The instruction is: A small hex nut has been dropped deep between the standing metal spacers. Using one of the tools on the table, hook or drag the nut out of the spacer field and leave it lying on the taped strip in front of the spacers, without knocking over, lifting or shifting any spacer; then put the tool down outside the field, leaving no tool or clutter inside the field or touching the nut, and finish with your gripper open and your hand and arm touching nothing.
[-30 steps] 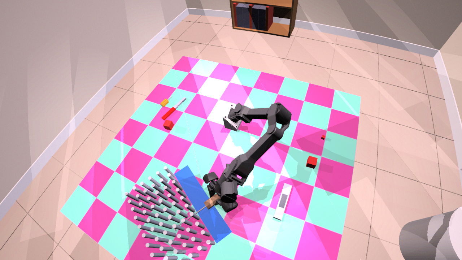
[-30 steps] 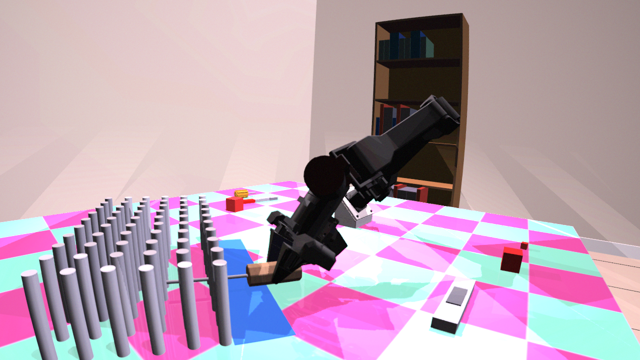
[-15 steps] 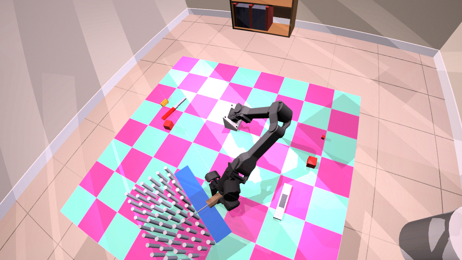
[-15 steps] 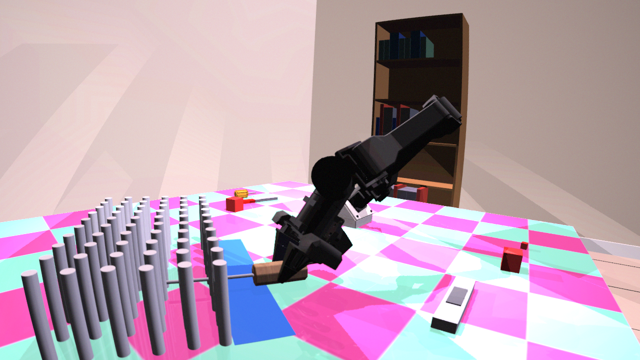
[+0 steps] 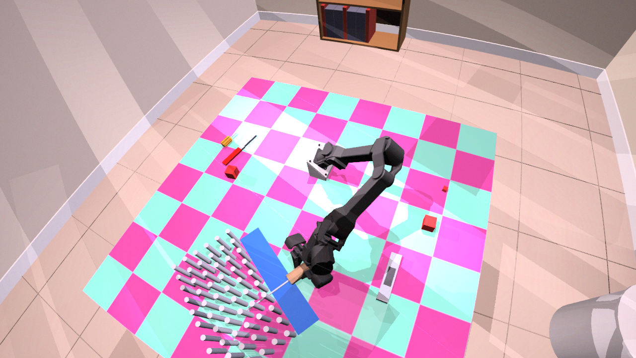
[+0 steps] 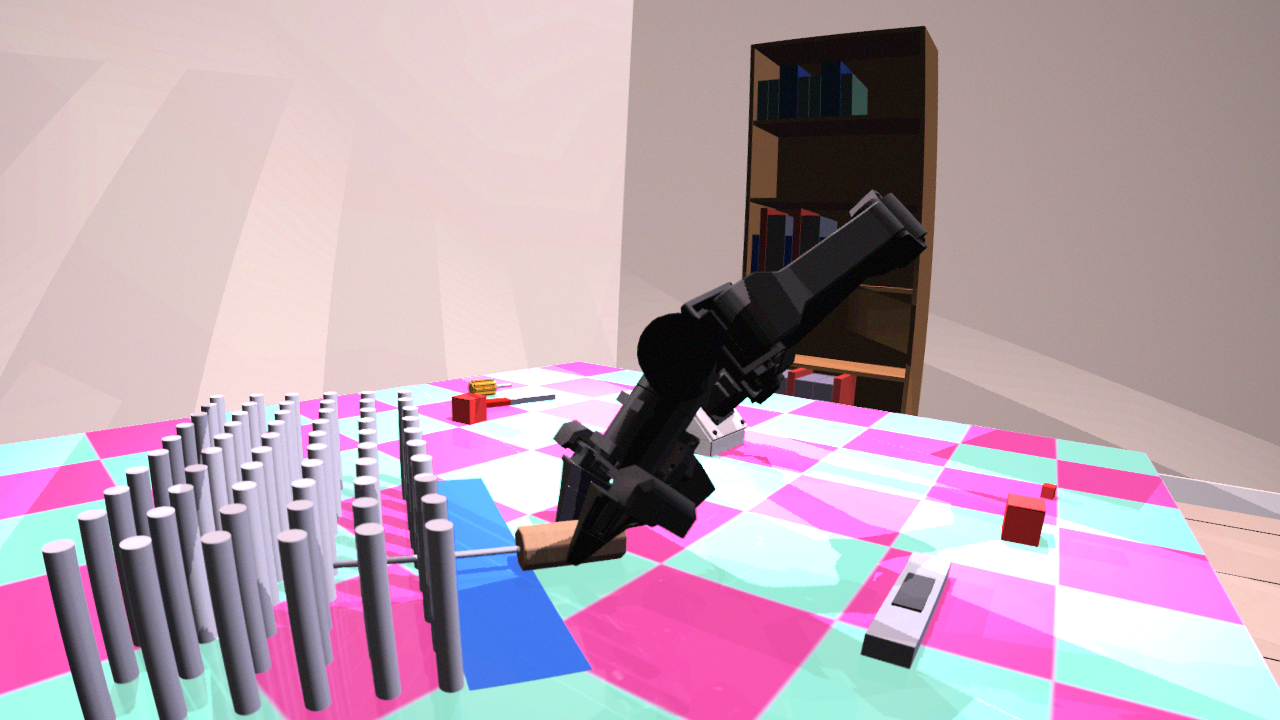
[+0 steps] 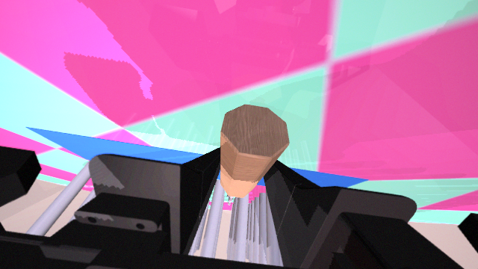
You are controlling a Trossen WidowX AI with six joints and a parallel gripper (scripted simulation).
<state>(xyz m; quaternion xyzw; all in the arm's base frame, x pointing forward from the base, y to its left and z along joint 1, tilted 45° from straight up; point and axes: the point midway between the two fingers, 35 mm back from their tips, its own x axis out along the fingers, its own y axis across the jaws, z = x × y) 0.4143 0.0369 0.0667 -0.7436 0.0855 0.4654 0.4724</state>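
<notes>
My gripper (image 5: 303,269) (image 6: 573,540) (image 7: 243,155) is shut on the wooden handle (image 5: 293,275) (image 6: 542,547) (image 7: 255,131) of a tool, beside the blue taped strip (image 5: 258,244) (image 6: 514,626) (image 7: 131,147). The tool's thin metal shaft (image 5: 279,287) (image 6: 485,552) runs nearly level from the handle over the strip and in between the standing grey spacers (image 6: 440,608) (image 7: 60,203). The visible spacers stand upright. The shaft's far end is partly hidden among them. I cannot make out the hex nut in any view, and no nut shows on the visible strip.
A red block (image 5: 231,172) (image 6: 469,409), a red-handled tool (image 5: 232,156) and a yellow-handled tool (image 5: 226,140) (image 6: 483,386) lie beyond the field. A long grey block (image 5: 389,278) (image 6: 902,617) and another red block (image 5: 429,223) (image 6: 1022,519) lie on the gripper's other side.
</notes>
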